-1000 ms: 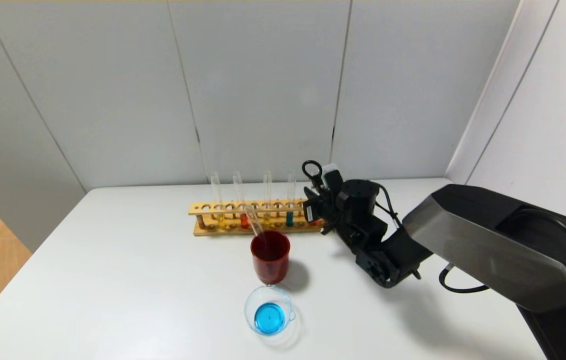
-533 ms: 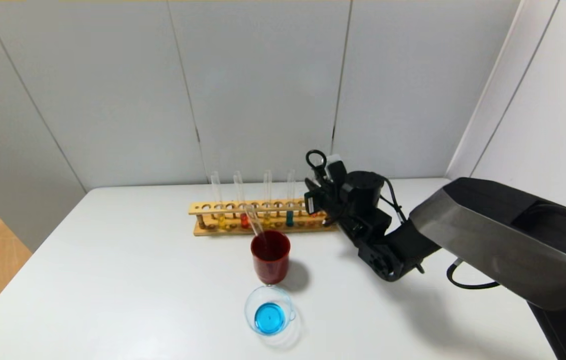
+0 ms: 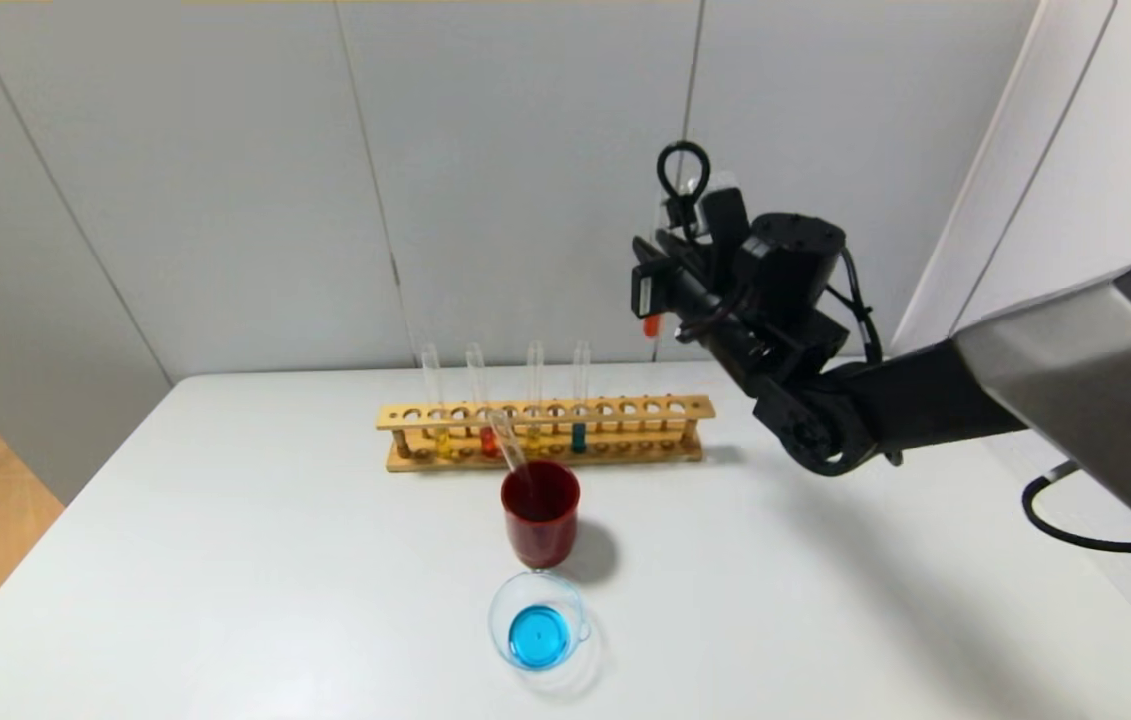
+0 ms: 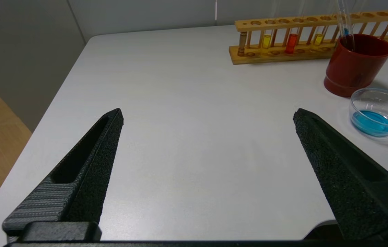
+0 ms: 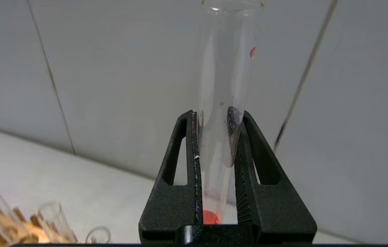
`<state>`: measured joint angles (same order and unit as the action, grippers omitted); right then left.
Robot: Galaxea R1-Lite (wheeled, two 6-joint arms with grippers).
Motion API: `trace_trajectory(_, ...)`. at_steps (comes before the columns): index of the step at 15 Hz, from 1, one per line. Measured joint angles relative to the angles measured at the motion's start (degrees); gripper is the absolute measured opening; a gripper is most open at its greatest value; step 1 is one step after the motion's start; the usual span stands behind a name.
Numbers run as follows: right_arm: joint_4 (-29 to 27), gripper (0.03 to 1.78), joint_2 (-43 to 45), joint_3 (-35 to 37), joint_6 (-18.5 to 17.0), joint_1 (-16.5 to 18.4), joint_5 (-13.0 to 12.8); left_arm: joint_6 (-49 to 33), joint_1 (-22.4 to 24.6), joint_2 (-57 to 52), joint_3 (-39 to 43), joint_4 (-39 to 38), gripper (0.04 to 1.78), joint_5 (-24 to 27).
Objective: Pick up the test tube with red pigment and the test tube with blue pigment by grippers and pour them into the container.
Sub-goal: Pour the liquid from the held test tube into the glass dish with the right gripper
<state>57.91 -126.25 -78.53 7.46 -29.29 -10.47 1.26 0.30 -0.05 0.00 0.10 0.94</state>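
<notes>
My right gripper [image 3: 653, 282] is shut on the test tube with red pigment [image 3: 652, 325] and holds it upright, high above the right end of the wooden rack [image 3: 625, 432]. In the right wrist view the clear tube [image 5: 226, 85] stands between both fingers [image 5: 248, 161], red liquid at its bottom. The container [image 3: 537, 622], a low clear beaker, holds blue liquid near the table's front. The test tube with blue pigment stands in the rack. My left gripper [image 4: 207, 115] hangs open over bare table, left of the container [image 4: 379, 103].
A dark red cup [image 3: 540, 512] with an empty clear tube [image 3: 505, 435] leaning in it stands between rack and container. The rack holds a second red tube [image 3: 487, 440], yellow tubes [image 3: 441, 438] and a teal one [image 3: 579, 435]. A wall rises behind the table.
My right gripper has risen from the rack's right end, lifting the red tube clear out of the rack and up in front of the wall. The rest stays put.
</notes>
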Motion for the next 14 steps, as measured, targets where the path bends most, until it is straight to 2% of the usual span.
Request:
trace_trajectory(3,-1.0,0.35,5.1,0.5,1.4,0.0,-0.3,0.0,0.0,0.0,0.0,0.0,1.75,0.0)
trace_trajectory(6,-1.1,0.35,11.3,6.6,3.4,0.2,-0.4,0.0,0.0,0.0,0.0,0.0,1.75,0.0)
trace_trajectory(8,-1.0,0.35,16.4,14.1,5.2,-0.4,0.1,0.0,0.0,0.0,0.0,0.0,1.75,0.0)
trace_trajectory(11,-0.2,0.35,23.9,28.8,9.9,-1.2,0.4,0.0,0.0,0.0,0.0,0.0,1.75,0.0)
trace_trajectory(14,3.7,0.35,28.9,41.7,12.7,-2.5,0.4,0.0,0.0,0.0,0.0,0.0,1.75,0.0)
